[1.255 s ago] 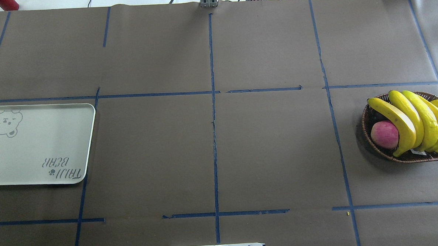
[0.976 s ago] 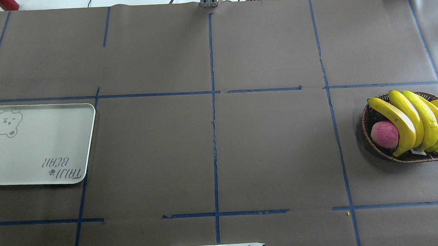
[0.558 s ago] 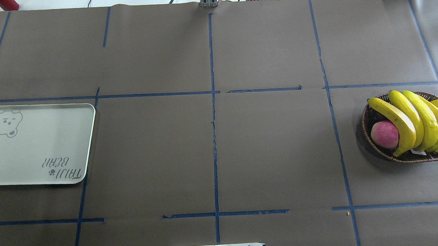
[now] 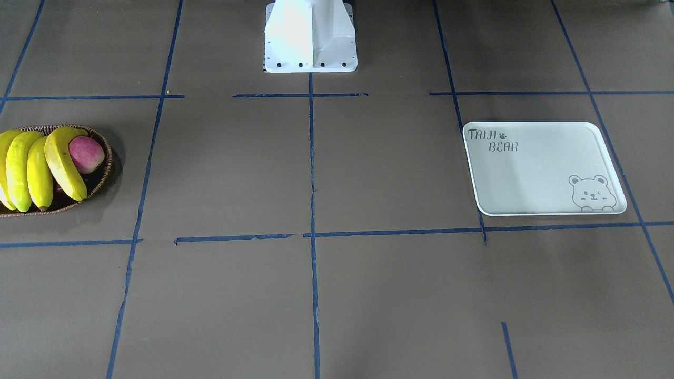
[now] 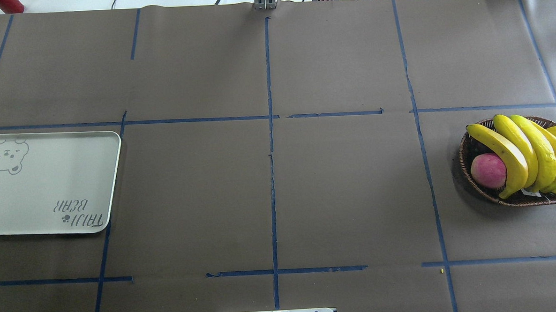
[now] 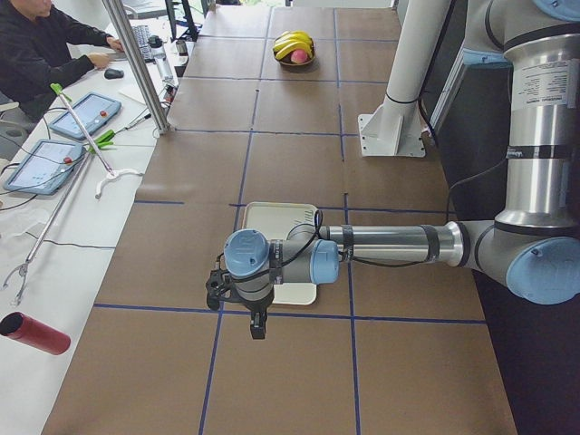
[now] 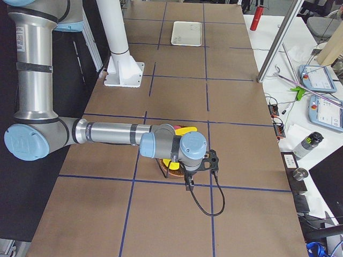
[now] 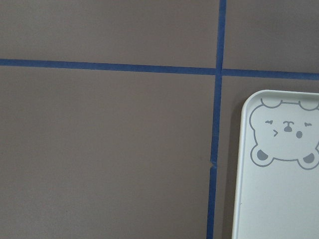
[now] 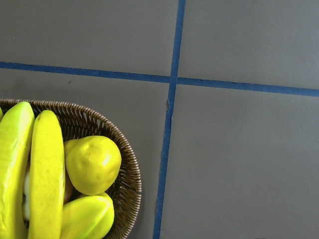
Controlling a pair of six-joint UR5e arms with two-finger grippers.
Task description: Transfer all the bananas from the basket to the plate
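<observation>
Nothing moved: bananas (image 5: 526,154), apple (image 5: 488,170) remain in basket (image 5: 514,201).

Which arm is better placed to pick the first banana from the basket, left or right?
Right. The right tool hangs by the basket holding the bananas; the left tool hangs by the plate, at the other end of the table.
</observation>
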